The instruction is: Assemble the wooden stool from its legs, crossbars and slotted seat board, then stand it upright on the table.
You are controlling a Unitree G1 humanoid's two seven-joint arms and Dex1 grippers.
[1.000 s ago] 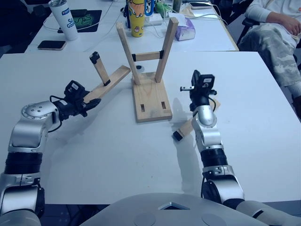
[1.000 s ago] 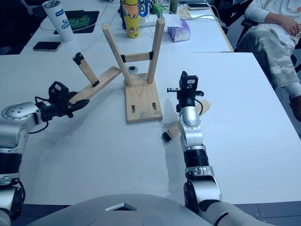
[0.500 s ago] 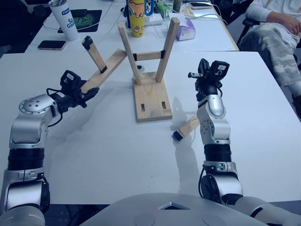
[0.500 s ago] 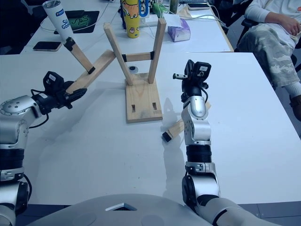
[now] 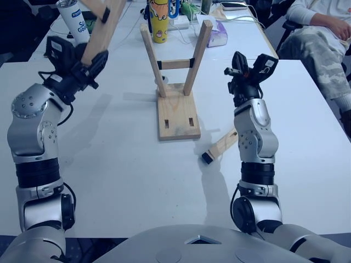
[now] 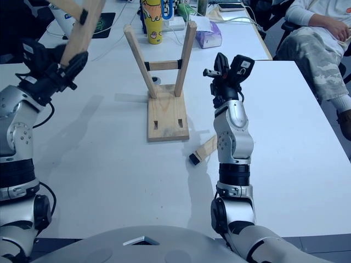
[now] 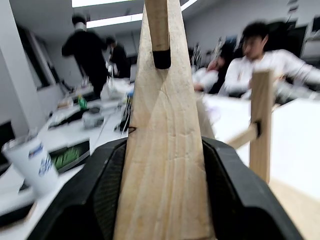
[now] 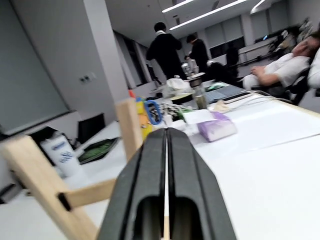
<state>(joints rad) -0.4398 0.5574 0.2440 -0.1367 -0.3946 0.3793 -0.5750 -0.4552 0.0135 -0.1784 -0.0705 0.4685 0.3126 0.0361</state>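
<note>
The slotted seat board (image 5: 177,115) lies flat mid-table, with two legs (image 5: 152,60) and a crossbar (image 5: 176,64) standing up from its far end. My left gripper (image 5: 88,63) is raised at the far left, shut on a wooden leg-and-crossbar piece (image 7: 165,150) that slants upward (image 5: 101,30). Another loose leg (image 5: 220,147) rests on the table to the right of the board. My right gripper (image 5: 241,63) hangs above and beyond that leg, its fingers (image 8: 150,170) pressed together with nothing between them.
On the table behind stand a white tumbler (image 5: 73,19), a yellow cup (image 5: 159,22) and a tissue pack (image 5: 215,35). A person sits at the back right (image 5: 323,33). Bare tabletop (image 5: 126,175) spreads in front of the board.
My left arm has lifted the leg piece off the table and tilted it partway up. The right gripper has risen.
</note>
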